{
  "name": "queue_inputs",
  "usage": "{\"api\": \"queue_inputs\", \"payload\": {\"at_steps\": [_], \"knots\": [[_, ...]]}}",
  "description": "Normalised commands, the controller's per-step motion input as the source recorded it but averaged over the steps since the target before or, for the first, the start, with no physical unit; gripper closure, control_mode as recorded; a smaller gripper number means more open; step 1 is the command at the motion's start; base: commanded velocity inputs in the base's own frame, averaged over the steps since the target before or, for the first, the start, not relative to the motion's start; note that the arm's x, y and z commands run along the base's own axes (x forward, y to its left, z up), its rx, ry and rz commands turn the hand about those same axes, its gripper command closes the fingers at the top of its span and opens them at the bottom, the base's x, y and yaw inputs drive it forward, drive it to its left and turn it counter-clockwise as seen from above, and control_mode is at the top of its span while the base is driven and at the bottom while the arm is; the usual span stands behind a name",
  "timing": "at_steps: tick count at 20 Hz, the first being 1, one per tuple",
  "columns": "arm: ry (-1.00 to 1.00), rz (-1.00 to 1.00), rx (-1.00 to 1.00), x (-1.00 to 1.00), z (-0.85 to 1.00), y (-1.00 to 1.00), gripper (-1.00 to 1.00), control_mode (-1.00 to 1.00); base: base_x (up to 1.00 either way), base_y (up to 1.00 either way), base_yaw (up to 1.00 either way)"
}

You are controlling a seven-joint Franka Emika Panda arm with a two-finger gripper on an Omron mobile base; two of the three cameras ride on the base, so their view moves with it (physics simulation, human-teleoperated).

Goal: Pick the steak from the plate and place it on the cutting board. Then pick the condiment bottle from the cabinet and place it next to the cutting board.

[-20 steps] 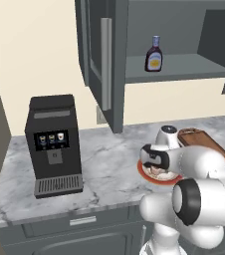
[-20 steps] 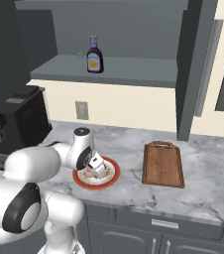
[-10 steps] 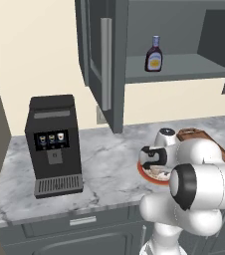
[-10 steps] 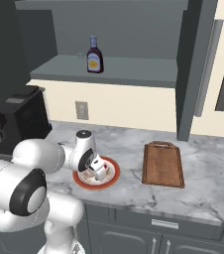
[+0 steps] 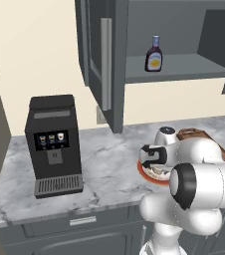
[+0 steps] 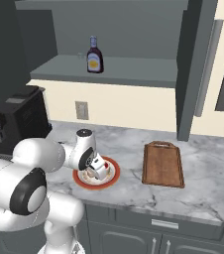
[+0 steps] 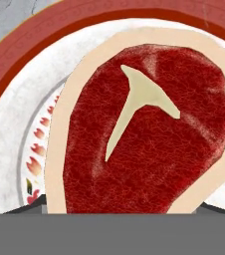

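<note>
The steak (image 7: pixel 149 139), raw red with a pale fat rim, lies flat on the red-rimmed plate (image 7: pixel 15 64). My gripper (image 7: pixel 117 209) hangs straight over it, and slivers of its dark tips show on either side of the meat, wide apart. From the base cameras the hand (image 6: pixel 95 168) is pressed low onto the plate (image 6: pixel 111 181) and hides the steak. To the right of the plate lies the wooden cutting board (image 6: pixel 162 163), bare. Up on the open cabinet's shelf (image 6: pixel 134 69) stands the condiment bottle (image 6: pixel 94 55), upright.
A black coffee machine (image 5: pixel 55 144) stands on the marble counter at the left. The cabinet door (image 5: pixel 106 64) with its long silver handle hangs open above the counter's middle. Grey drawers run under the counter edge.
The arm's elbow has risen while the hand stays down on the plate. The steak and the plate have not moved.
</note>
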Motion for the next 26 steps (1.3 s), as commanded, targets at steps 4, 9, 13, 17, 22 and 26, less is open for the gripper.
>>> {"api": "queue_inputs", "payload": {"at_steps": [4,9,13,17,22,26], "knots": [[0.0,0.0,0.0,0.0,0.0,0.0,1.0,-1.0,0.0,0.0,0.0],[0.0,0.0,0.0,0.0,0.02,0.0,1.0,-1.0,0.0,0.0,0.0],[-0.01,0.0,0.0,0.0,0.11,-0.02,1.0,-1.0,0.0,0.0,0.0],[-0.02,0.0,-0.01,-0.03,0.19,-0.04,1.0,-1.0,0.0,0.0,0.0],[0.0,0.0,0.0,-0.03,0.2,-0.07,1.0,-1.0,0.0,0.0,0.0],[0.0,0.0,0.0,0.0,0.24,-0.07,1.0,-1.0,0.0,0.0,0.0]]}}
